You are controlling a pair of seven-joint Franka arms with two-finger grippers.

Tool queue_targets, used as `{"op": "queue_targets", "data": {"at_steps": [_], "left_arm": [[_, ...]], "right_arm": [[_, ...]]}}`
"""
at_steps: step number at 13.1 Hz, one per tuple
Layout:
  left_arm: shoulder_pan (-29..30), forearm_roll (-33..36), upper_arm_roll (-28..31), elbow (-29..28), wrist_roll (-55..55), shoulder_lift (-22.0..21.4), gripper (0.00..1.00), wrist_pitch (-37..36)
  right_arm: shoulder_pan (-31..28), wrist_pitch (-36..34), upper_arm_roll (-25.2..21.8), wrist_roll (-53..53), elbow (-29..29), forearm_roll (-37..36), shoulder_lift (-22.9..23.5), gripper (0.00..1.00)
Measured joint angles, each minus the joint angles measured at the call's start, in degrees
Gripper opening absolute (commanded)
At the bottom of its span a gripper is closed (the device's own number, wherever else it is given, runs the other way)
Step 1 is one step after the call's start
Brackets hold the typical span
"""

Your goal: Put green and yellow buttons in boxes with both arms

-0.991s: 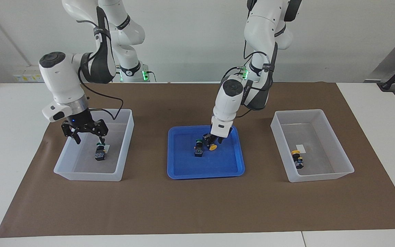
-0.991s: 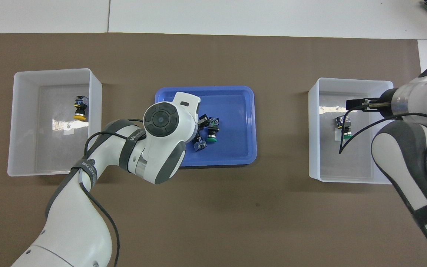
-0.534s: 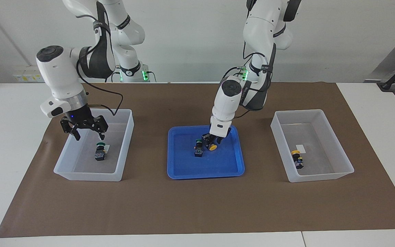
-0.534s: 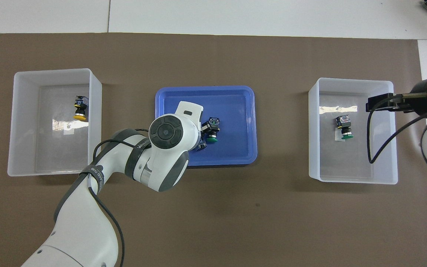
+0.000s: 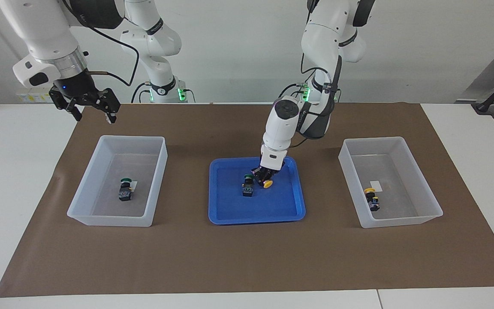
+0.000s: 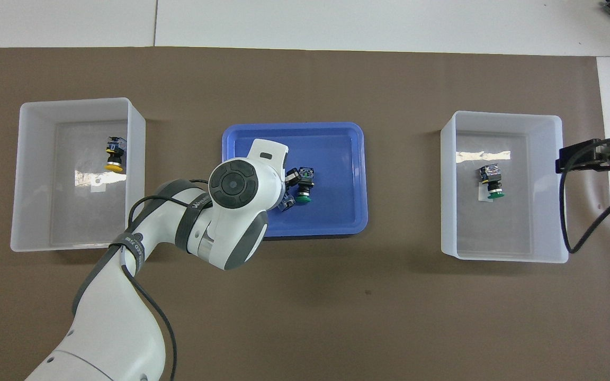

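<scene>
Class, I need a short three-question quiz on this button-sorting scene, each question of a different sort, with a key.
1. True or false: the right pincer is down inside a box.
2. How many buttons lie in the blue tray?
3. The left pincer is at: A) the yellow button in the tray, B) the green button in the tray, C) a box.

Key:
1. False; it is raised and open above the table, with a green button in the box toward the right arm's end.
2. Two.
3. A.
</scene>
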Motion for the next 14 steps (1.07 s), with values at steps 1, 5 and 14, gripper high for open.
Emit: {"op": "queue_targets", "data": {"at_steps": [1, 5, 14], "left_arm": [[0.6, 0.7, 0.3, 2.3, 0.1, 0.1, 0.0, -2.8], [6.8, 4.0, 0.6, 14.5, 3.6, 0.2, 0.0, -16.1], [31.2, 0.7, 0.4, 24.1, 51.5, -0.2, 0.0, -35.7]], "right_arm": [[0.0, 0.0, 0.1, 0.7, -0.1, 0.0, 0.1, 1.0], [4.4, 2.7, 1.0, 5.4, -2.1, 0.2, 0.2, 1.0], [24.6, 32.3, 1.6, 31.7, -5.7, 0.4, 16.5, 1.0]]}}
